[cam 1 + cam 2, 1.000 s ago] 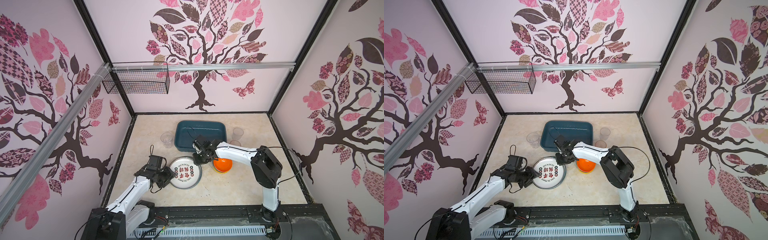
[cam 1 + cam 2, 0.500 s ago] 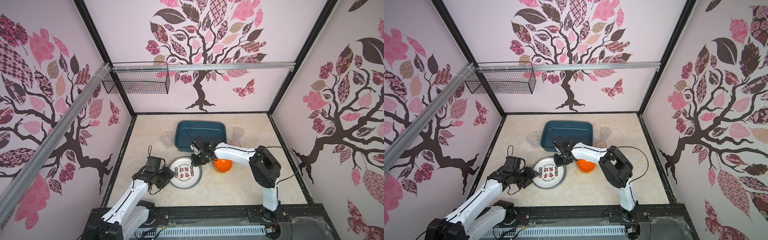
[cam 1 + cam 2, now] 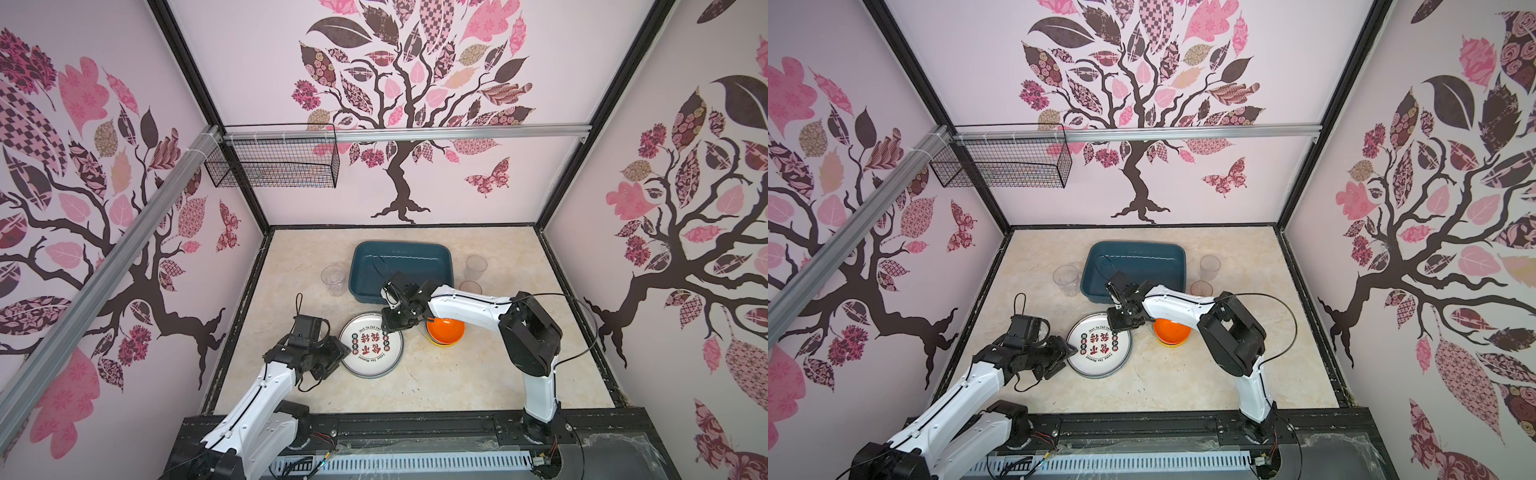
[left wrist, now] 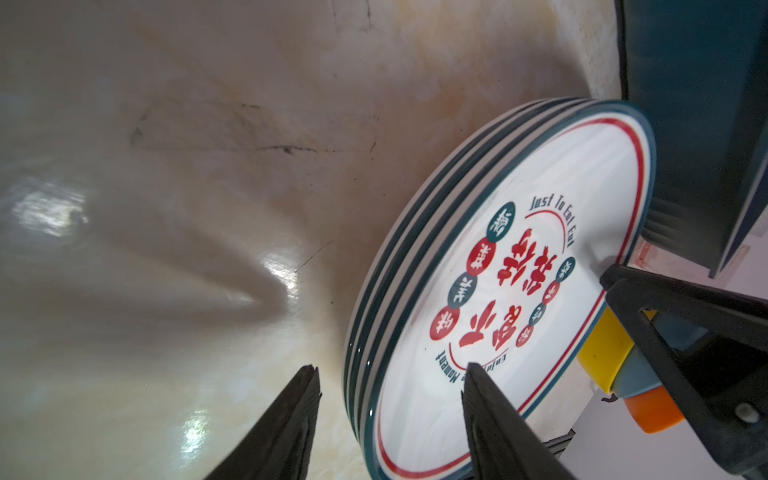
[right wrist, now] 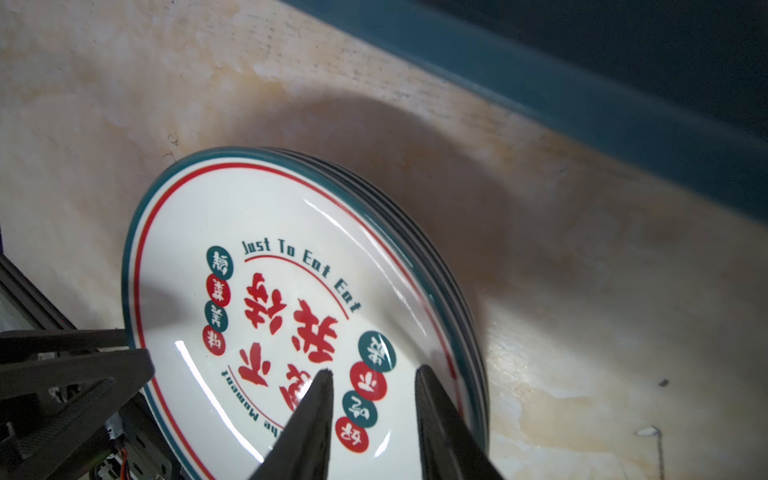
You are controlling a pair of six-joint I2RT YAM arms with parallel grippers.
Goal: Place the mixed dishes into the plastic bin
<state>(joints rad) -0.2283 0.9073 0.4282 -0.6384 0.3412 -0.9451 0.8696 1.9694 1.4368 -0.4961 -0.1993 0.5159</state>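
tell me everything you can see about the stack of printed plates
Several round plates stacked flat on the beige tabletop, in front of the teal bin and beside the bowl stack. Glossy white, ceramic-looking, with teal rims, a thin red ring, red Chinese characters, red and teal dots and "Just To Eat Eat". The open left gripper straddles the rim; the open right gripper hangs over the top plate; contact unclear.

Plates (image 3: 371, 345) stacked in front of bin (image 3: 401, 253); bowls (image 3: 445, 330) front-R of bin; cup (image 3: 333, 278) L of bin, two cups (image 3: 476, 266) R.
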